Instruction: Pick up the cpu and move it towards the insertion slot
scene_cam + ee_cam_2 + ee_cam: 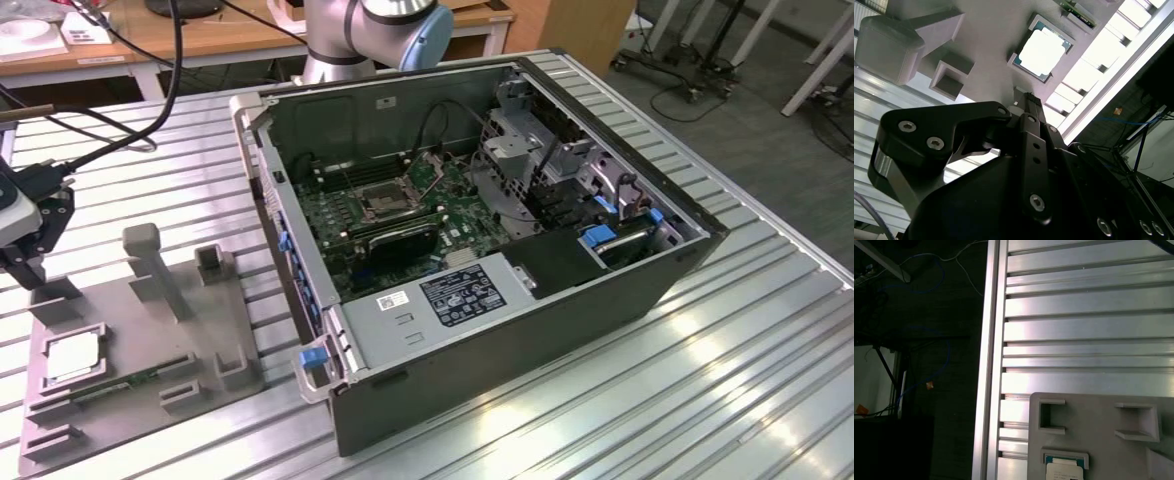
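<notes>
Noted cpu (pixel 74 355) lying flat in a walled pocket of the grey fixture (pixel 127 345), not yet picked. Found gripper (pixel 24 270) hanging over the fixture's edge, near the cpu but apart from it and off to one side of the pocket; it is fully shut. Located slot (pixel 383 200) inside the case (pixel 534 330) standing just beside the fixture. Judged risks: might clip the pocket walls or the fixture's upright posts (pixel 147 265) through off-centre descent; might tilt or drop so thin a chip through a shallow grip; might strike the case wall through low carrying.
</notes>
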Controlling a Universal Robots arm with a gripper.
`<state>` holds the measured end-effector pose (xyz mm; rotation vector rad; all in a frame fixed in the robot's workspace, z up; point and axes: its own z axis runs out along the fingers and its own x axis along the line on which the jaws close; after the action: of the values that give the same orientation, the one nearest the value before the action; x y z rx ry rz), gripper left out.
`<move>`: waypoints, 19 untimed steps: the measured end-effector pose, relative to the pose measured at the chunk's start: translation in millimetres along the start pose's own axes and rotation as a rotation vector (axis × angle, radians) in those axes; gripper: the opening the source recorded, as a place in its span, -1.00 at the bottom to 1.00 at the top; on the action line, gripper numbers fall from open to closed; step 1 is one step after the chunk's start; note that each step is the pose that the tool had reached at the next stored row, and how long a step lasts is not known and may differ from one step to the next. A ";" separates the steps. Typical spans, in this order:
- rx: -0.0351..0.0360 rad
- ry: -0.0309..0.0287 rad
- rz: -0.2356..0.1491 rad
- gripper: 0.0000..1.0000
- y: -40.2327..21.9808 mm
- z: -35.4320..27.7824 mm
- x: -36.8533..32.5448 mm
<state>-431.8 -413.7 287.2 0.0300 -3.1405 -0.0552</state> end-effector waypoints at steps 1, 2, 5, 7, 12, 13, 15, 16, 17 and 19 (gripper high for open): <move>0.0000 0.0000 0.000 -0.80 0.0 0.0 0.0; 0.0000 -0.0001 0.000 -0.80 0.0 0.2 0.0; 0.0000 -0.0001 0.000 -0.80 0.0 0.8 0.2; 0.0000 0.0000 0.000 -0.80 0.0 1.0 0.2; -0.0001 -0.0001 0.000 -0.80 0.0 1.4 0.2; 0.0000 0.0000 0.000 -0.80 0.0 1.4 0.2; 0.0000 0.0000 0.000 -0.80 -0.1 1.5 0.2; 0.0000 0.0000 0.000 -0.80 0.0 1.5 0.2; 0.0000 0.0000 0.000 -0.80 0.0 1.5 0.2; 0.0000 0.0000 0.000 -0.80 0.0 1.7 0.2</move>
<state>-431.9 -413.6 285.5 0.0300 -3.1406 -0.0552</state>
